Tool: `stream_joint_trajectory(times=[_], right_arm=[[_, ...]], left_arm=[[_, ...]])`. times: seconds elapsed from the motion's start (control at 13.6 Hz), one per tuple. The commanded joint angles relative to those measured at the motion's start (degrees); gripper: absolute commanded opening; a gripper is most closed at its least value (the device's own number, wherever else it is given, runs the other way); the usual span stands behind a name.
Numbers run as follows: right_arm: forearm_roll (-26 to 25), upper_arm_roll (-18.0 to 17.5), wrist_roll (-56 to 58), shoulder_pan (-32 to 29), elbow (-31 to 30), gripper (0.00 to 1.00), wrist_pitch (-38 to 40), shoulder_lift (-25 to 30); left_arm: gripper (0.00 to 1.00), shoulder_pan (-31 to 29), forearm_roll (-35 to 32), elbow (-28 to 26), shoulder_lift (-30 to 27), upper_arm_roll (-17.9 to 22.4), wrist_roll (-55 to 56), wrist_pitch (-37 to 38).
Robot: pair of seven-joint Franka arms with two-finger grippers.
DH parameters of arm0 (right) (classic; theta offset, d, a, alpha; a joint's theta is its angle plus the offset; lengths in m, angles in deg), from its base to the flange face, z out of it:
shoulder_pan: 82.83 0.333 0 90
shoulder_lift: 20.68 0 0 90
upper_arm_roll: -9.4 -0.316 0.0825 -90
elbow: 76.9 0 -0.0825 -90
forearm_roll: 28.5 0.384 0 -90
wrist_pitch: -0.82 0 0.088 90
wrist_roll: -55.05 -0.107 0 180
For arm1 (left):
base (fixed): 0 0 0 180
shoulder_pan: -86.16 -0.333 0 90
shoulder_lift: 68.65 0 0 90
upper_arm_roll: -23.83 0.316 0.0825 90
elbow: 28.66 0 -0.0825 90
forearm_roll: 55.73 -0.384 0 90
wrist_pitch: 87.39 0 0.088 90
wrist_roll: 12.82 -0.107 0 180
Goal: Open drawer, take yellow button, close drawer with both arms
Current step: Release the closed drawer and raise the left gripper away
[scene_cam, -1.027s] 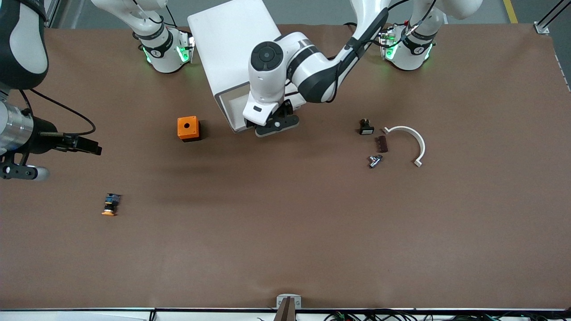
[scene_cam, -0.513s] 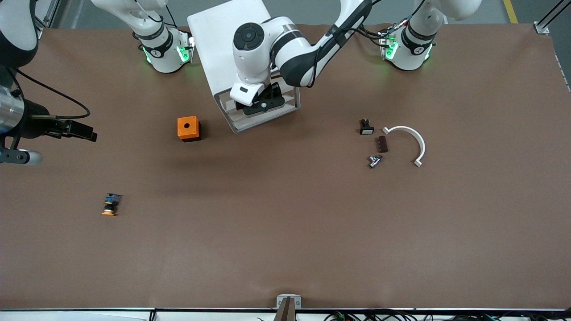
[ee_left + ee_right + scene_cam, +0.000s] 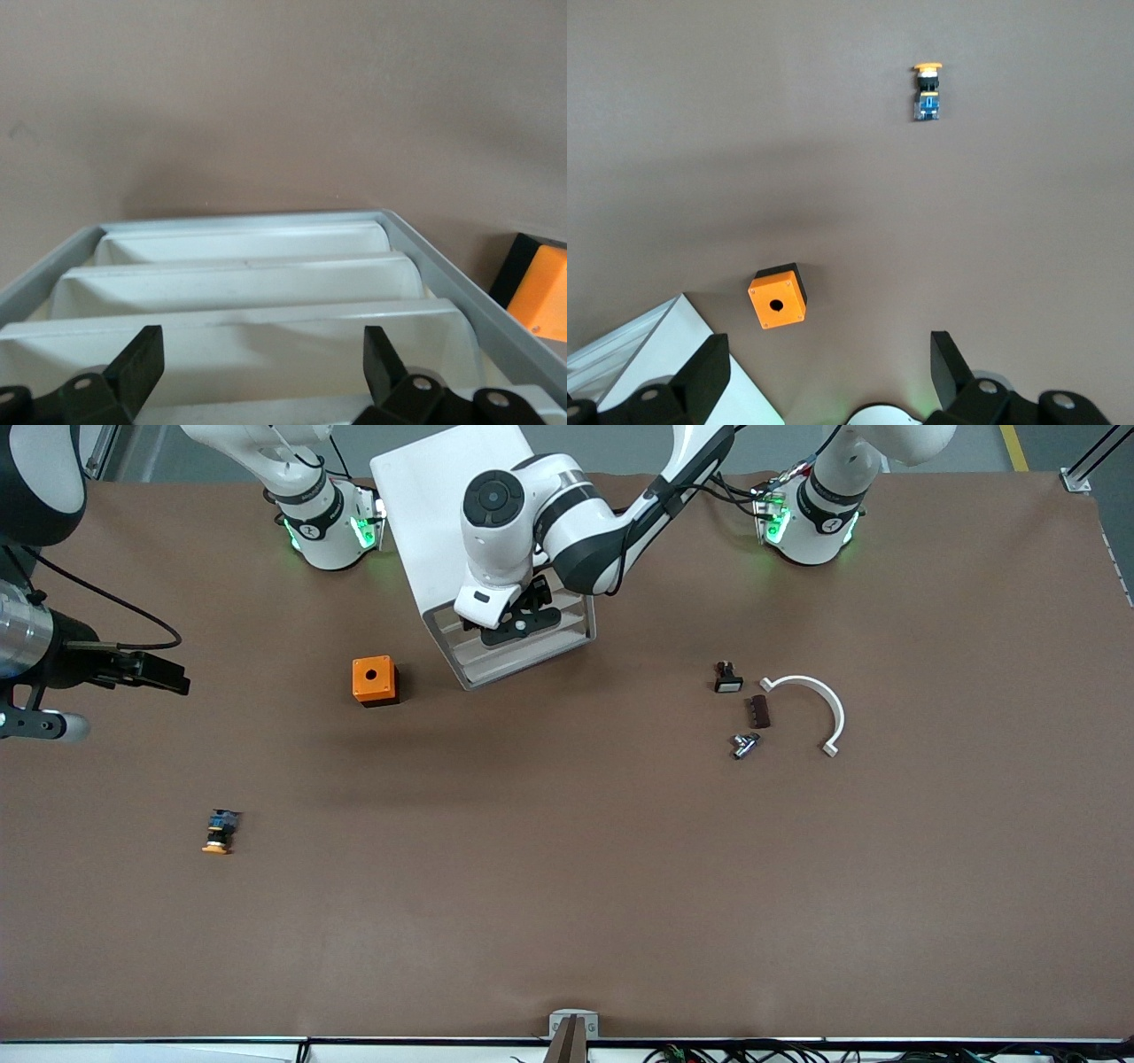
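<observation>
Left hand [image 3: 518, 622] spread wide, holding nothing, right at the front of the white cabinet [image 3: 452, 505]; its wrist view looks down the stacked drawer fronts, fingers [image 3: 133, 367] straddling the nearest one. The drawer [image 3: 239, 341], the uppermost, looks flush with the three below it, so judged shut or all but shut.

Judged step: finishing the close. To do it well, push square to the front, along the cabinet's own axis, since the cabinet sits skewed on the worktop [image 3: 620, 868] and an off-centre shove could turn it. Contact mid-front, stop once flush, then lift straight up so a finger doesn't drag the drawer back out.

Right hand [image 3: 151, 673] also open and empty, up over the right arm's end of the worktop, waiting. Button [image 3: 218, 833] lies out on the worktop, nearer the front camera than the orange box [image 3: 373, 680], well apart from the cabinet, so the taking looks done.
</observation>
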Motion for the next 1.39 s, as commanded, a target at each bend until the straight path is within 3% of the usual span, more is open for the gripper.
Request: stream_joint_trajectory(times=[0.0, 0.29, 0.73, 1.03, 1.32], right_arm=[[-0.6, -0.2, -1.5, 0.4, 0.1, 1.00, 1.1, 1.1], [3.8, 0.5, -1.3, -1.4, -0.1, 1.00, 0.1, 4.0], [3.0, 0.4, -0.8, -1.4, -1.9, 1.00, -3.1, 7.3], [3.0, 0.0, -0.9, -1.0, -7.5, 1.00, -7.0, 10.9], [3.0, 0.0, -0.8, -0.7, -8.1, 1.00, -7.0, 11.6]], left_arm=[[0.99, 0.3, 3.5, -0.9, -0.6, -1.3, 0.2, 0.0], [0.99, -2.0, 3.3, -0.4, -0.8, -1.0, -0.2, 0.0], [0.99, -10.1, 2.6, 1.6, -5.4, -0.7, -1.8, 0.2], [0.99, -16.5, 2.6, 1.5, -12.6, -0.7, -10.4, 13.0], [0.99, -26.2, 2.8, 1.2, -20.3, -0.8, -23.8, 24.2]])
